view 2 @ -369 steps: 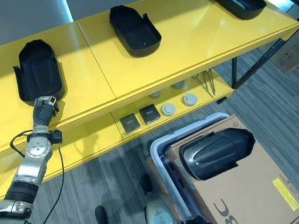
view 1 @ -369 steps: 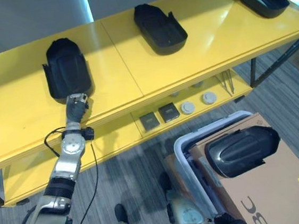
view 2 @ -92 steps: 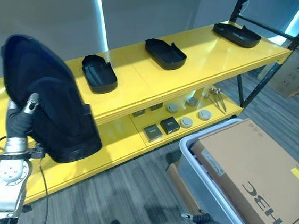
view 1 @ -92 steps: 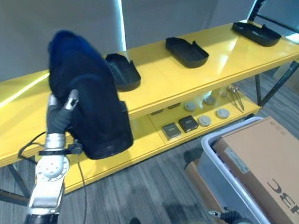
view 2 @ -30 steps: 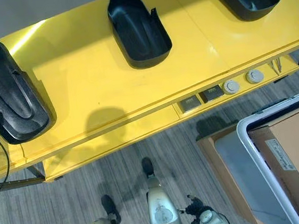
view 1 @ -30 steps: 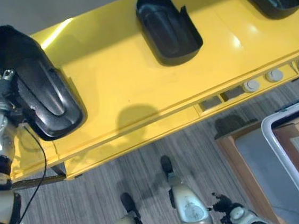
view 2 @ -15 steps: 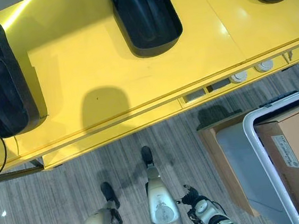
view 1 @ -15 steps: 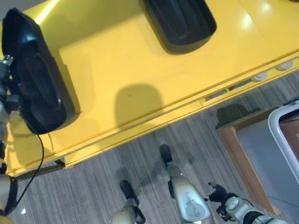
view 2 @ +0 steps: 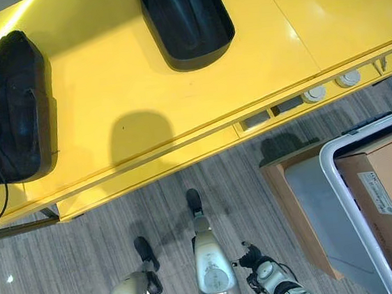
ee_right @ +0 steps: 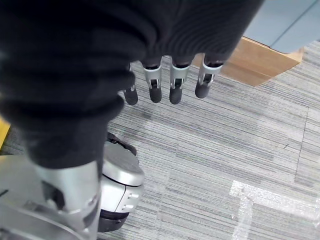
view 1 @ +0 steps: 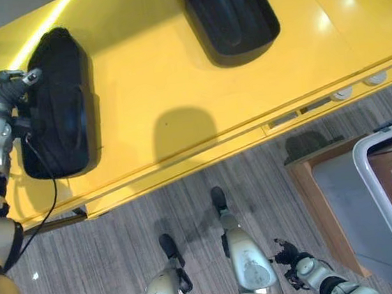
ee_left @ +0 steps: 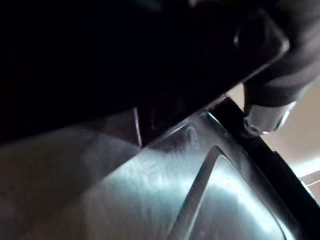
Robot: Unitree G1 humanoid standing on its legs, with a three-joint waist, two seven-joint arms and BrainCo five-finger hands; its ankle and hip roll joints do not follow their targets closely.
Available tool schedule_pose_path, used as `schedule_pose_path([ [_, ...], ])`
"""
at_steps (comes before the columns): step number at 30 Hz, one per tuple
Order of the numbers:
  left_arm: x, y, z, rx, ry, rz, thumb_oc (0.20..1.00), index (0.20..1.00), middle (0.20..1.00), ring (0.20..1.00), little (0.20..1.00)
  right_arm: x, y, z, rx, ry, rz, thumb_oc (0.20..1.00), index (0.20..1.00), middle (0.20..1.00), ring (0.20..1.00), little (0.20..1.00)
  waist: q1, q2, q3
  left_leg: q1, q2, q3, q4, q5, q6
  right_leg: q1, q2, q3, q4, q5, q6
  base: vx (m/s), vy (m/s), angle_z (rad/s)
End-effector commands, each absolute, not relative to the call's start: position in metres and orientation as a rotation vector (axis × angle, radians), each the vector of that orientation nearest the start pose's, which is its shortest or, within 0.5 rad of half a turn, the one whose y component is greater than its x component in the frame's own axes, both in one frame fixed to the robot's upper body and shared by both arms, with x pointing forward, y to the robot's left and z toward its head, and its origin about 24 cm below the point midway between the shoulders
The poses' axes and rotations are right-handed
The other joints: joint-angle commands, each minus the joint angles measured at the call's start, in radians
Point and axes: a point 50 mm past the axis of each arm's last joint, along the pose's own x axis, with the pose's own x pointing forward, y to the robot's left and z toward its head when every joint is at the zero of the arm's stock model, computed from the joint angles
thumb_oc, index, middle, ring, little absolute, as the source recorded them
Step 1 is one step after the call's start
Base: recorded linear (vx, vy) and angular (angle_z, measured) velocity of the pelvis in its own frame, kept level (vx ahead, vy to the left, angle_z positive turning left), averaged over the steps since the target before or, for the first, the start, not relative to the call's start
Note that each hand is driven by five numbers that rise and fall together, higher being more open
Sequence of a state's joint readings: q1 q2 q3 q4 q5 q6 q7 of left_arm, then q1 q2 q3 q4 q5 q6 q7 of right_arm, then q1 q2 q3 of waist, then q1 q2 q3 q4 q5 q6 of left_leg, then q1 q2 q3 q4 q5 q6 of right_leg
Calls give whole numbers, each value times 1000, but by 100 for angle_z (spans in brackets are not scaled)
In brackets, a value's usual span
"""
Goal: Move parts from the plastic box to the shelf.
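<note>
A black part (view 1: pixel 55 109) lies on the yellow shelf (view 1: pixel 169 86) at nine o'clock, left hand (view 1: pixel 9 86) grasping its edge; right hand (ee_right: pixel 170 82) hangs relaxed; release remains.

grey striped carpet (view 2: pixel 90 270) | brown cardboard box (view 2: pixel 390 197) at right | small round discs (view 2: pixel 313 94) on lower tier

The scene is viewed steeply downward by both eye views from the head, set slightly apart; the yellow shelf (view 1: pixel 175 86), its front edge and the grey floor (view 1: pixel 109 254) are shared by them. The left wrist view is held very close against a dark part (ee_left: pixel 200 200), with the left robot hand (ee_left: pixel 270 95) at its rim. The floor (ee_right: pixel 225 165) is faced by the right wrist view, past the right robot hand (ee_right: pixel 170 82).
</note>
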State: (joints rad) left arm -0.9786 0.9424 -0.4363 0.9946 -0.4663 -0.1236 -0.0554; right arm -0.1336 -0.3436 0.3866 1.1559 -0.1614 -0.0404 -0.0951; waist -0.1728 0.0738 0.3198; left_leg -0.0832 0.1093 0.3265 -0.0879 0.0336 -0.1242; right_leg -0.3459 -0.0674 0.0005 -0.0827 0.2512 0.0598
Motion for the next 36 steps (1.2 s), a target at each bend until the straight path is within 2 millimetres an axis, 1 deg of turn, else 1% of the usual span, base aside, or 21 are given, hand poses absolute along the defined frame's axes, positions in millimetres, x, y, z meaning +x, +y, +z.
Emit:
schedule_pose_path([
  [1, 365, 347, 218, 562, -39, 289, 1000, 1000, 1000, 1000, 1000, 155, -248, -137, -741, 1026, 155, 1000, 1000, 1000, 1000, 1000, -17, 34, -24, -14, 97, -32, 1, 91, -53, 76, -96, 53, -2, -44, 136, 0, 0, 0],
  [7, 363, 347, 212, 556, -26, 289, 1000, 1000, 1000, 1000, 1000, 151, -251, -138, -745, 1045, 157, 1000, 1000, 1000, 1000, 1000, -7, 41, -31, -2, 100, -38, 1, 90, -53, 97, -93, 45, -3, -53, 131, 0, -3, 2],
  [11, 358, 355, 203, 523, -10, 331, 1000, 1000, 1000, 1000, 1000, 149, -251, -138, -744, 1050, 157, 1000, 1000, 1000, 1000, 1000, -1, 42, -35, 8, 101, -43, 1, 89, -53, 109, -94, 38, -3, -59, 129, -4, -2, 2],
  [12, 355, 360, 196, 484, 5, 371, 918, 918, 918, 918, 918, 150, -252, -138, -746, 1049, 155, 1000, 1000, 1000, 1000, 1000, 0, 42, -36, 10, 102, -44, 1, 88, -53, 112, -93, 37, -2, -62, 127, -12, -9, 3],
  [14, 352, 365, 191, 469, 16, 402, 768, 768, 768, 768, 768, 149, -253, -138, -750, 1050, 150, 1000, 1000, 1000, 1000, 1000, 2, 42, -37, 12, 103, -45, 1, 89, -53, 116, -91, 35, -2, -64, 125, -10, -7, 2],
  [15, 349, 369, 185, 457, 37, 426, 545, 545, 545, 545, 545, 149, -254, -138, -755, 1050, 148, 1000, 1000, 1000, 1000, 1000, 3, 41, -37, 13, 103, -45, 1, 90, -54, 118, -89, 34, -3, -65, 124, 0, 0, 0],
  [16, 348, 372, 181, 441, 50, 443, 435, 435, 435, 435, 435, 149, -255, -137, -759, 1052, 143, 1000, 1000, 1000, 1000, 1000, 5, 40, -36, 12, 105, -46, 1, 91, -54, 118, -89, 35, -3, -67, 123, 0, 0, 0],
  [17, 346, 373, 177, 433, 57, 449, 260, 260, 260, 260, 260, 150, -256, -137, -761, 1051, 142, 1000, 1000, 1000, 1000, 1000, 6, 41, -36, 12, 107, -48, 1, 91, -55, 120, -88, 33, -3, -68, 122, 0, 0, 0],
  [18, 344, 375, 174, 426, 65, 458, 200, 200, 200, 200, 200, 149, -258, -137, -765, 1054, 137, 1000, 1000, 1000, 1000, 1000, 7, 41, -36, 13, 108, -48, 1, 92, -55, 120, -86, 32, -3, -69, 121, 0, 0, 0],
  [19, 343, 377, 169, 413, 82, 469, 200, 200, 200, 200, 200, 149, -259, -136, -767, 1053, 134, 1000, 1000, 1000, 1000, 1000, 8, 40, -36, 13, 110, -49, 1, 94, -56, 121, -86, 31, -3, -69, 121, 0, 0, 0],
  [20, 343, 377, 169, 413, 82, 469, 200, 200, 200, 200, 200, 149, -259, -136, -767, 1053, 134, 1000, 1000, 1000, 1000, 1000, 8, 40, -36, 13, 110, -49, 1, 94, -56, 121, -86, 31, -3, -69, 121, 0, 0, 0],
  [21, 341, 377, 161, 387, 98, 475, 200, 200, 200, 200, 200, 149, -261, -136, -772, 1056, 126, 1000, 1000, 1000, 1000, 1000, 9, 40, -36, 13, 112, -50, 1, 96, -57, 123, -84, 28, -3, -71, 119, 0, 0, 0],
  [22, 340, 376, 157, 374, 104, 475, 200, 200, 200, 200, 200, 148, -262, -136, -777, 1057, 125, 1000, 1000, 1000, 1000, 1000, 9, 40, -36, 12, 113, -51, 1, 97, -58, 125, -82, 28, -3, -72, 118, 0, 0, 0],
  [24, 340, 375, 153, 356, 108, 476, 200, 200, 200, 200, 200, 148, -262, -136, -779, 1058, 126, 1000, 1000, 1000, 1000, 1000, 10, 40, -37, 12, 115, -51, 1, 97, -59, 126, -81, 26, -4, -73, 117, -7, -4, 2],
  [32, 341, 361, 128, 222, 119, 469, 200, 200, 200, 200, 200, 147, -263, -136, -799, 1057, 136, 1000, 1000, 1000, 1000, 1000, 12, 46, -43, 15, 120, -49, 1, 97, -62, 131, -79, 24, -5, -75, 114, -3, -2, 1],
  [34, 341, 360, 125, 198, 115, 477, 200, 200, 200, 200, 200, 147, -263, -136, -800, 1056, 137, 1000, 1000, 1000, 1000, 1000, 11, 47, -44, 20, 121, -46, 1, 96, -63, 133, -79, 25, -5, -76, 114, 0, 0, 0],
  [36, 343, 353, 126, 146, 77, 489, 200, 200, 200, 200, 200, 148, -262, -136, -799, 1054, 132, 1000, 1000, 1000, 1000, 1000, 12, 49, -46, 23, 121, -46, 1, 96, -63, 137, -80, 23, -4, -78, 113, 0, 0, 0],
])
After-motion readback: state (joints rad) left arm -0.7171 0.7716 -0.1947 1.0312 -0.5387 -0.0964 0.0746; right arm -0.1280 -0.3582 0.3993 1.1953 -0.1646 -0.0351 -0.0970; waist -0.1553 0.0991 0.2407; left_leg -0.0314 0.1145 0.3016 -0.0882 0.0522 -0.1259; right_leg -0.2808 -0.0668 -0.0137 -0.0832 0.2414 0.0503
